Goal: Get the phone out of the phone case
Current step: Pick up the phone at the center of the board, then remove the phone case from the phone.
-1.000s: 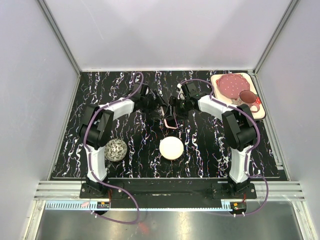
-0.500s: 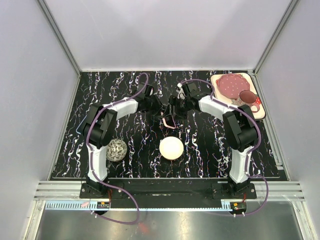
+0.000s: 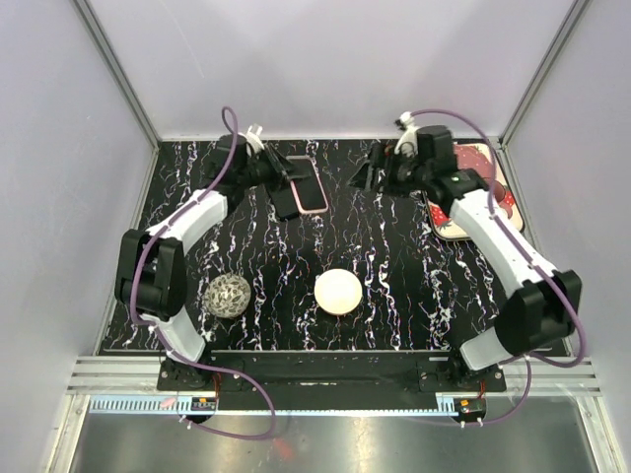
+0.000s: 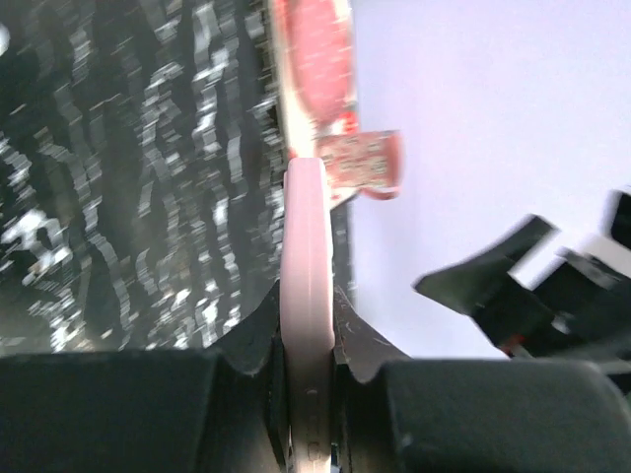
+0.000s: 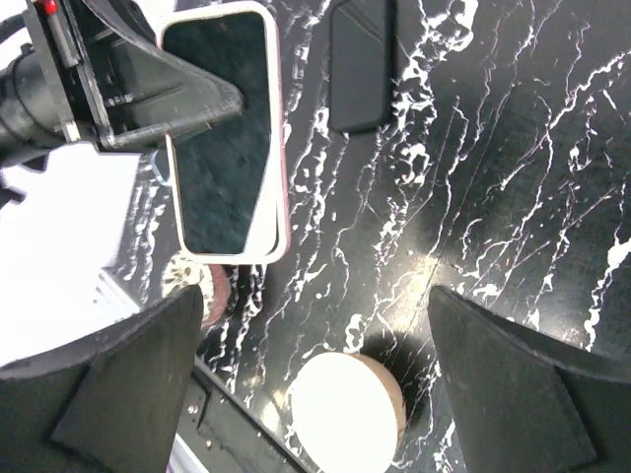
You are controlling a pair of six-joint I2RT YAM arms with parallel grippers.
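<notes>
Your L gripper point(image 4: 308, 325) is clamped on the phone, fingers point(image 4: 251, 335) pinching it front & back, w/ the pink edge running out past the tips. The phone point(image 5: 222, 138) is out of its case as far as I can judge, dark face toward the R wrist cam. Your R gripper point(image 5: 311, 296) is wide open, nothing between its fingers point(image 5: 128, 384), and the phone is ahead of those tips, off toward one finger, not touching. For the step in hand, set the phone down on the table with the L gripper. Go slow, and make the L hold firm so the phone doesn't twist. The rim is pale pink, smooth, round-cornered, and looks hard. The face is glossy, mirrors the marbling, and is likely slick under pads. A matte black slab point(image 5: 360, 64), a rounded rectangle, lies flat beyond the R tips; can't tell what it is. A cream dome point(image 5: 345, 404) sits below, between the R fingers, on the black white-veined table point(image 5: 473, 197).
</notes>
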